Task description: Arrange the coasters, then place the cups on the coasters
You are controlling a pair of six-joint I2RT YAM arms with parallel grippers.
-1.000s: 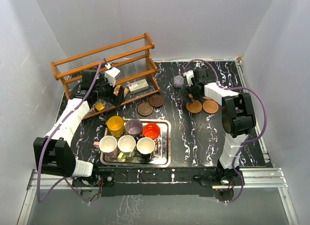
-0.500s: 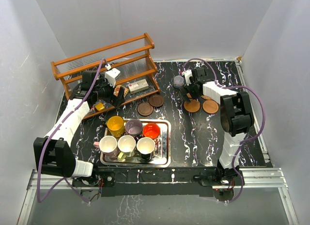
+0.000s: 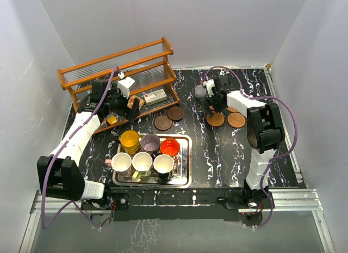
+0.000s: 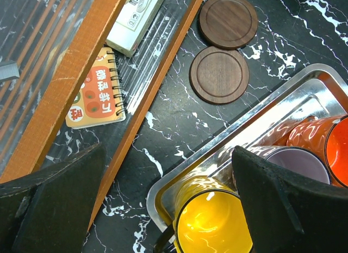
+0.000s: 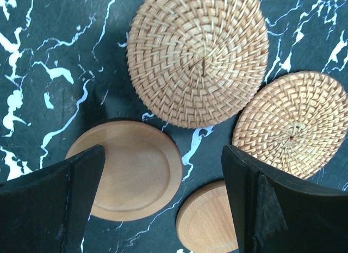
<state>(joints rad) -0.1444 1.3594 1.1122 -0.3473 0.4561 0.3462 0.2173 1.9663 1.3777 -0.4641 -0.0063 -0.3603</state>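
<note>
Four light coasters (image 5: pixel 198 57) lie close together on the table (image 5: pixel 43 57) at its far right, two woven and two of smooth wood. They are directly under our right tool (image 5: pixel 163 155), whose jaws stand spread with nothing between them. Two dark coasters (image 4: pixel 219 74) sit just beside the rack (image 4: pixel 81 62), near our left tool (image 4: pixel 168 155), also spread and empty. Six cups (image 3: pixel 142 162) wait in the tray (image 4: pixel 255 122). To space the cluster well, we would centre on one smooth disc, pinch low across its thin rim, and lift without nudging its neighbours.
</note>
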